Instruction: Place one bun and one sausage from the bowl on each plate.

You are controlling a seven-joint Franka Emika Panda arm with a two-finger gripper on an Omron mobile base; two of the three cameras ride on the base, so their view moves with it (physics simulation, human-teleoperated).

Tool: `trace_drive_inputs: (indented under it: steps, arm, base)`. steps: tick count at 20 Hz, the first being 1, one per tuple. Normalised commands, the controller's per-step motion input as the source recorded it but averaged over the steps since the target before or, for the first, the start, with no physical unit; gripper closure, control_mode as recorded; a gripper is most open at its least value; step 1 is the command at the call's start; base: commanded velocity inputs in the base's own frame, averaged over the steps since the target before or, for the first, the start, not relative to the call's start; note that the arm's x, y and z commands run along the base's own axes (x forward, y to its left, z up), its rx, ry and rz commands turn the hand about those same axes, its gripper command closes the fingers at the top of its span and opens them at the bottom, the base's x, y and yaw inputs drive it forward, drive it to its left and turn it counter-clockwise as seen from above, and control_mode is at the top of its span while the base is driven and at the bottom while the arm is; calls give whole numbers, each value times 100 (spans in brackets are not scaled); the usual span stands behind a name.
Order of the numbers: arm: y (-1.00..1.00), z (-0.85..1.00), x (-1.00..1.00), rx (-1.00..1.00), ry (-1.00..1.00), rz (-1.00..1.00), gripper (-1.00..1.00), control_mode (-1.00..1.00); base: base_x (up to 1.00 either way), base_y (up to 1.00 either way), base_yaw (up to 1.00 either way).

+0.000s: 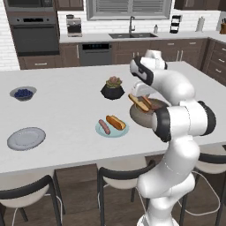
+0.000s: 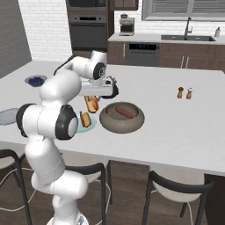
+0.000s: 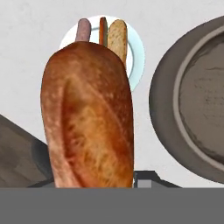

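Observation:
My gripper (image 1: 140, 99) is shut on a golden-orange bun (image 1: 138, 103) and holds it in the air to the left of the grey-brown bowl (image 1: 142, 118). One reddish-brown sausage (image 2: 124, 112) lies inside the bowl (image 2: 115, 126). In the hand view the held bun (image 3: 87, 118) hides my fingertips. Left of the bowl, the teal plate (image 1: 99, 130) carries a sausage (image 1: 104, 126) and another bun (image 1: 115, 122). The light grey plate (image 1: 26, 138) lies bare at the counter's front left.
A black plant pot (image 1: 112, 89) stands behind the teal plate. A small bowl of blue berries (image 1: 23, 93) sits at the far left. Salt and pepper shakers (image 2: 184, 92) stand to the right of the bowl. Stools line the counter's front edge.

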Motion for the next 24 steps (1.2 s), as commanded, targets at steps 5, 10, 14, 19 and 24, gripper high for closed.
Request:
trace_drive_inputs:
  steps: [5, 10, 14, 19, 24]
  arm:
    - [20, 0, -1, 0, 5, -6, 100, 100]
    - [0, 0, 0, 0, 0, 0, 100, 100]
    - [0, 0, 0, 0, 0, 0, 100, 100]
    - [0, 0, 0, 0, 0, 0, 100, 100]
    - [66, 1, 1, 0, 2, -6, 100, -100]
  base:
    - [-5, 28, -5]
    - [-5, 87, -11]
    - [-6, 88, -13]
    - [-6, 81, -13]
    - [-1, 15, -2]
